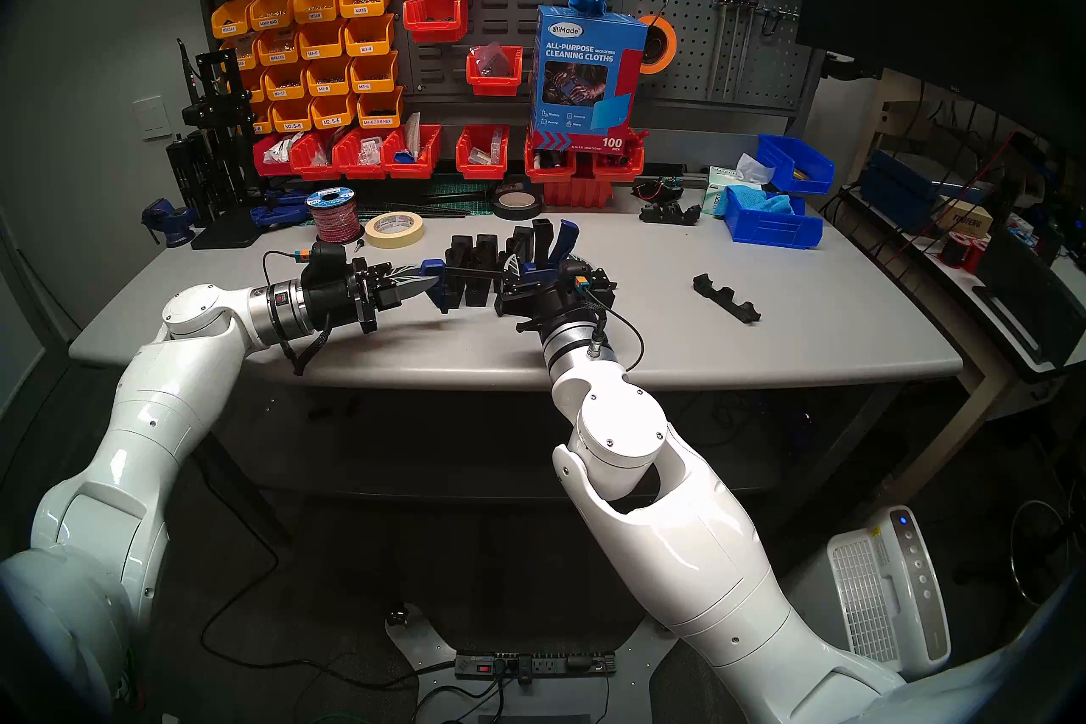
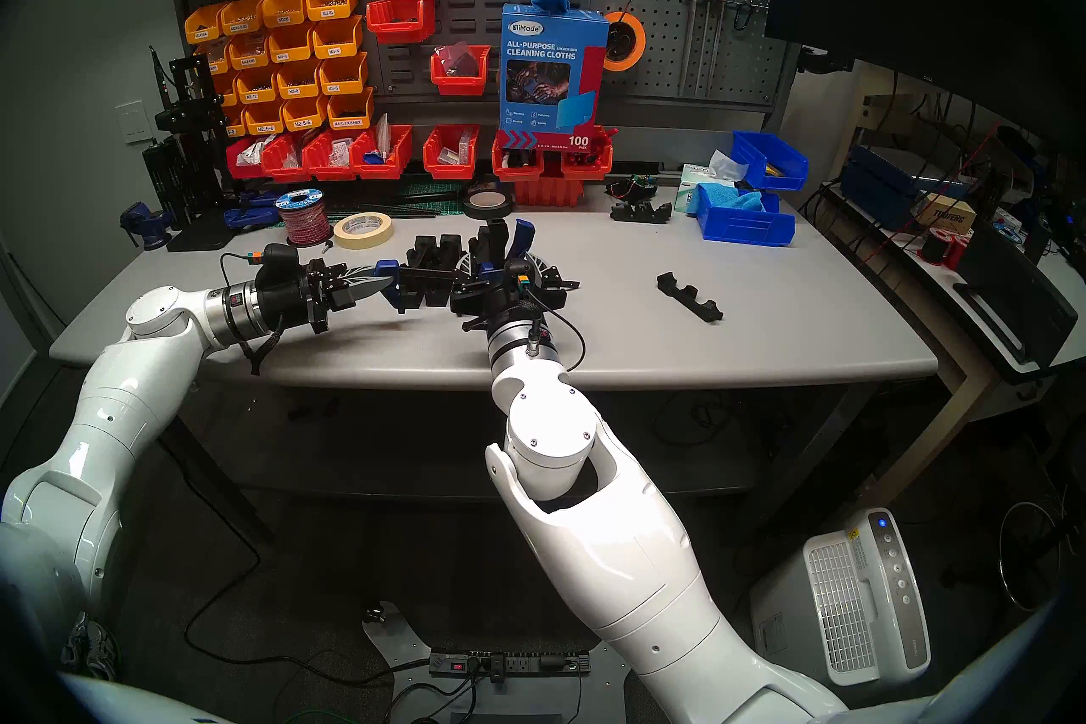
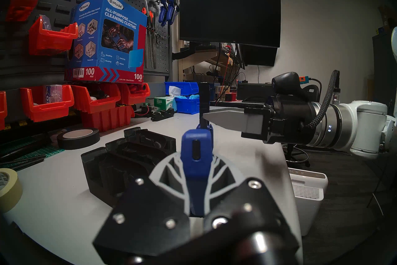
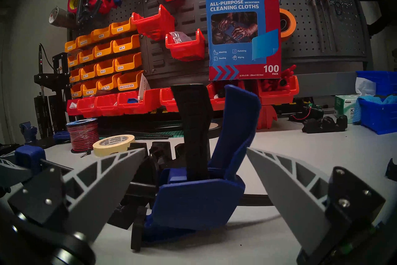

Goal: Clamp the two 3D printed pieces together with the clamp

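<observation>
The arms (image 1: 676,546) have glossy white shells with small screws, silver wrist rings (image 1: 579,347), black cables (image 1: 623,335), and grey ribbed fingers (image 4: 300,189) on black brackets.

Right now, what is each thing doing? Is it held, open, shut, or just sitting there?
left gripper: shut on the clamp's blue end jaw.
right gripper: open, fingers either side of the handle, not squeezing.
clamp: bar level, handle and trigger sticking up.
two 3D printed pieces: standing side by side on the table.
black strip: lying alone, untouched.
</observation>
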Motion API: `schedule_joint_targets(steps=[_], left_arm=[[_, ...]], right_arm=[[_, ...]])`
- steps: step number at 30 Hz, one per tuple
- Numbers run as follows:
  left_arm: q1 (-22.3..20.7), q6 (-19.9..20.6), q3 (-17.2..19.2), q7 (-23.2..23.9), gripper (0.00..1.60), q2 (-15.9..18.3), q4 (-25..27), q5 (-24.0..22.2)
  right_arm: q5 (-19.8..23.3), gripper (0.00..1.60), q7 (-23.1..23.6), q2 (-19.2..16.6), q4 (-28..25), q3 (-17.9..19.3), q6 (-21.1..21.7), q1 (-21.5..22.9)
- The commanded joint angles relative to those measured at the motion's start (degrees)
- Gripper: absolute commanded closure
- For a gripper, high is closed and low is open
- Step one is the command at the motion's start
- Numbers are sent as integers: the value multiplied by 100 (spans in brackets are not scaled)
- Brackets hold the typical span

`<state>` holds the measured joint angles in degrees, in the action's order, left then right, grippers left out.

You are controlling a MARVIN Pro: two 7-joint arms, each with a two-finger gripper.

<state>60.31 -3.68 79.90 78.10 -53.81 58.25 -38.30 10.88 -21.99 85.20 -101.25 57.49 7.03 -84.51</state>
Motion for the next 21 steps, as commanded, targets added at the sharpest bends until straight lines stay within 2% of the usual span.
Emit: schedule_joint_targets(steps=[1, 21], left_arm=[[-204, 10, 139, 15, 160, 12, 125, -126], [-202, 12, 151, 19, 160, 5, 124, -112]], right_arm=[[-15, 0, 49, 109, 8, -11, -129, 222], [-31, 0, 132, 130, 124, 13, -317, 240]])
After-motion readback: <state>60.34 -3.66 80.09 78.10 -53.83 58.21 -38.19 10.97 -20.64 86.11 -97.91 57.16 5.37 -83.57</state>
